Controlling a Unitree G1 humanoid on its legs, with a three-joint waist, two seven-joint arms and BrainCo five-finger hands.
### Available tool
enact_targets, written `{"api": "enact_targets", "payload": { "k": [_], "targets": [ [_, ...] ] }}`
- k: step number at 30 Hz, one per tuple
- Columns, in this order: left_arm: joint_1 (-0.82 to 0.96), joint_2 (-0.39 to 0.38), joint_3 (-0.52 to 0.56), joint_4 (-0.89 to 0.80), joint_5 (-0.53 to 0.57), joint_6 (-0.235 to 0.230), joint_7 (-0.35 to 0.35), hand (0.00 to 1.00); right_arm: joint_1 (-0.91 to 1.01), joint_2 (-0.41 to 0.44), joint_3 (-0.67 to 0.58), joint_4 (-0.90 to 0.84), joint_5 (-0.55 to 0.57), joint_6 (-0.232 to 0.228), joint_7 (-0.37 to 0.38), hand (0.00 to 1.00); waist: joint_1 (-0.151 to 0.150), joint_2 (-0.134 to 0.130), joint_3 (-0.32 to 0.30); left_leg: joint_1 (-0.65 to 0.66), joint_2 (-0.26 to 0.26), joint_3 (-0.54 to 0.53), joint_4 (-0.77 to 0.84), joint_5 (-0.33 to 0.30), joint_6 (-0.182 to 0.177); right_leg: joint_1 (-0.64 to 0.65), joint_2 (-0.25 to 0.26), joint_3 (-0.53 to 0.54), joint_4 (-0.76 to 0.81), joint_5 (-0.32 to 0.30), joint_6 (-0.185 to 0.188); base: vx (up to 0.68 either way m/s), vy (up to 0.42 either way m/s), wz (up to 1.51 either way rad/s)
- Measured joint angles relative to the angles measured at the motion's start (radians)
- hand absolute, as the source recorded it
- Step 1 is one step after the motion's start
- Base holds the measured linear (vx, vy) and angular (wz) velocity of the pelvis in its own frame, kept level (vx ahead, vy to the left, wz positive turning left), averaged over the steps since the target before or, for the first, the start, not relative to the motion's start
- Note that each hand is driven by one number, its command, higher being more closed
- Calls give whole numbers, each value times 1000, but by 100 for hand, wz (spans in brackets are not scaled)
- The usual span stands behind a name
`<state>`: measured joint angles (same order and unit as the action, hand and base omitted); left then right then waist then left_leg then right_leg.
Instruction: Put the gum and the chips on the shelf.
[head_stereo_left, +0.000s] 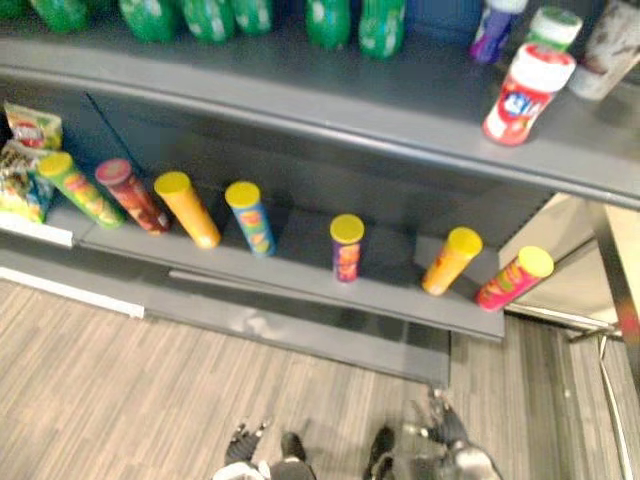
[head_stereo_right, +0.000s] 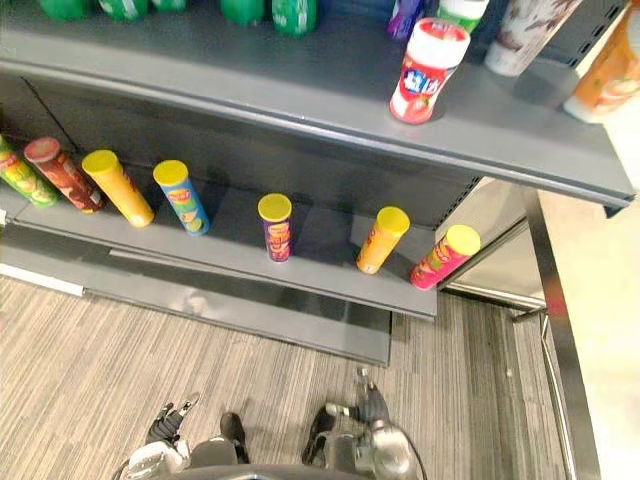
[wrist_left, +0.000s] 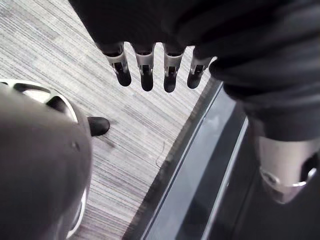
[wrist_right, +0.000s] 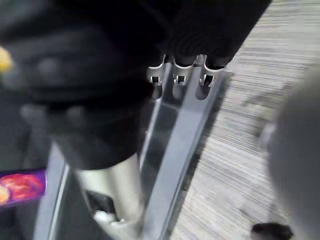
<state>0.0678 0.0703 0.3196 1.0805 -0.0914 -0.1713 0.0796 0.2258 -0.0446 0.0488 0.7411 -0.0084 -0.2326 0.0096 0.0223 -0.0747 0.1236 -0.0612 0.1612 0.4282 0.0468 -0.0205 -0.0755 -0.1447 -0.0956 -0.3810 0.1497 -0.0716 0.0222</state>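
Left eye view: gum jar stands on upper shelf; chips cans line lower shelf. Task looks complete. Left hand and right hand hang low over the floor, well apart from both.
Left wrist view: fingers straight, holding nothing.
Right wrist view: fingers relaxed, empty.

Head eyes overlook shelf; wrist cameras face floor.

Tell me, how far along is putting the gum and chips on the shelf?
Looks done: a red-white jar, likely the gum, stands on the upper shelf, and chip cans line the lower shelf. In hand: nothing; left hand and right hand hang open. Remaining: apparently nothing.
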Motion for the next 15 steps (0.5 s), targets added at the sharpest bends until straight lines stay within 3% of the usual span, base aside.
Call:
{"api": "enact_targets", "payload": {
  "k": [6, 15],
  "targets": [
    [24, -11, 43, 48, -19, 7, -18, 0, -30, 11, -218, 231, 112, 4, 22, 0, -5, 26, -57, 93, -32, 13, -85, 14, 3, 70, -4, 9, -50, 16, 19, 54, 71, -3],
    [28, -29, 72, 85, -25, 10, -38, 0, -20, 9, -428, 428, 225, 62, -8, 0, -18, 56, -68, 150, -65, 29, -138, 15, 7, 130, -5, 27, -124, 50, 39, 41, 39, -6]
  ]
}}
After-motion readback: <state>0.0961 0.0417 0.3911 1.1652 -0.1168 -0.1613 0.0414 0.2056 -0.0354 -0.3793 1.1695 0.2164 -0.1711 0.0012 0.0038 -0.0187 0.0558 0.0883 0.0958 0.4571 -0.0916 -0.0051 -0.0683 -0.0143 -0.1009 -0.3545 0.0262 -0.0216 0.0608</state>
